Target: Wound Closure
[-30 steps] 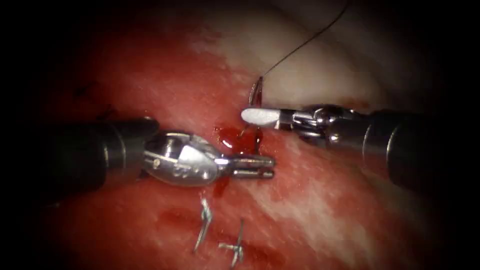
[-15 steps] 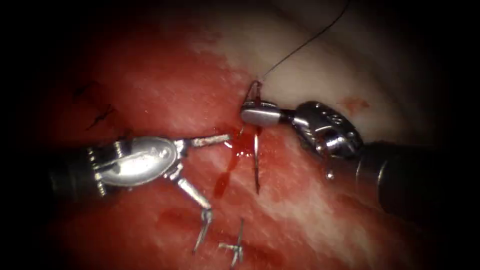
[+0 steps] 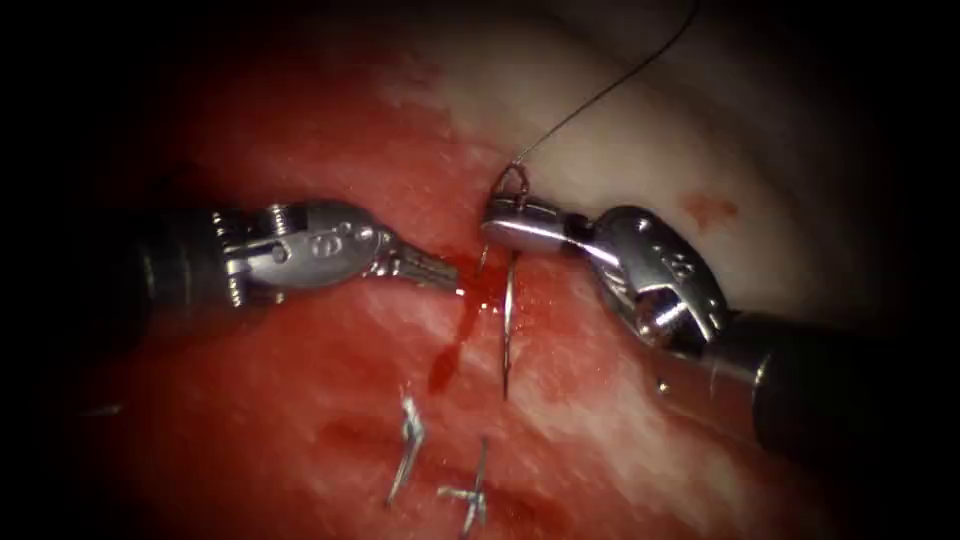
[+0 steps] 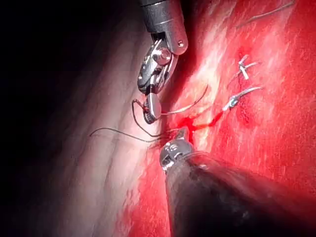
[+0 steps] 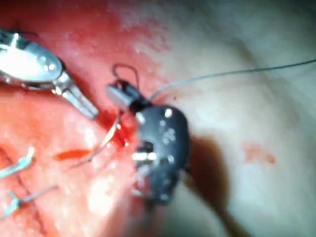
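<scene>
The right tool (image 3: 500, 225), jaws pinching the needle (image 3: 508, 330) near its thread end, holds it as before; the needle's free length points toward 6 o'clock over the tissue (image 3: 620, 420), its tip lying clear of the surface. The left tool (image 3: 440, 272), spread wide half a second earlier, now has its jaws pressed together on nothing, tip at 9 o'clock from the red fluid (image 3: 462, 320). The thread (image 3: 600, 95) runs toward 1 o'clock.
</scene>
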You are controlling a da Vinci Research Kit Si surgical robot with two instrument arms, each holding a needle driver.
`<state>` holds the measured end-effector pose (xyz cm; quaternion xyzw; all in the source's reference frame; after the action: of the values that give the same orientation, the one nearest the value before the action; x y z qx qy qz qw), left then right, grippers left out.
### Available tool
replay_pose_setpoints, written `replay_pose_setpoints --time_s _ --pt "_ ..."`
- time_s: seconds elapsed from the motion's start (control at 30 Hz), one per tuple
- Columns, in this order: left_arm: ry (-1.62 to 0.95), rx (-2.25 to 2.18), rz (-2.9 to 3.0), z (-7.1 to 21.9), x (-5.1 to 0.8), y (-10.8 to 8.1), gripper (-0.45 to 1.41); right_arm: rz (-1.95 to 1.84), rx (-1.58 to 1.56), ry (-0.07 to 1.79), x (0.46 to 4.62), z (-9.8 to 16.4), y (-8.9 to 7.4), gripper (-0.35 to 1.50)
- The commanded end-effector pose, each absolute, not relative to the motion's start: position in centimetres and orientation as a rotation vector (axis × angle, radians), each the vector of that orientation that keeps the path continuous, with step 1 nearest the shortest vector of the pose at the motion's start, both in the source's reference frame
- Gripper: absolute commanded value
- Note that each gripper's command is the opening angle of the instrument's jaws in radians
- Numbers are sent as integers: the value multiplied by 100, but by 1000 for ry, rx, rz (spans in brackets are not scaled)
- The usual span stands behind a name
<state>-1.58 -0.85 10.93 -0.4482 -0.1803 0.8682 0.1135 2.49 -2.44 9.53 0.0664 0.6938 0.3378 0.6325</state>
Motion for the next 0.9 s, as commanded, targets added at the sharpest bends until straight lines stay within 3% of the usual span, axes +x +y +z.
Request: replay_pose_setpoints --time_s 0.03,0.4,0.9 --pt "-530 -1311 2555 1102 -162 -82 -45 748 138 1608 257 958 -243 -35" --pt "-535 -1282 2573 1120 -173 -82 -45 597 -78 1660 256 942 -233 -35" --pt "-616 -1172 2659 1126 -180 -84 -45 488 -186 1595 256 941 -229 -35"
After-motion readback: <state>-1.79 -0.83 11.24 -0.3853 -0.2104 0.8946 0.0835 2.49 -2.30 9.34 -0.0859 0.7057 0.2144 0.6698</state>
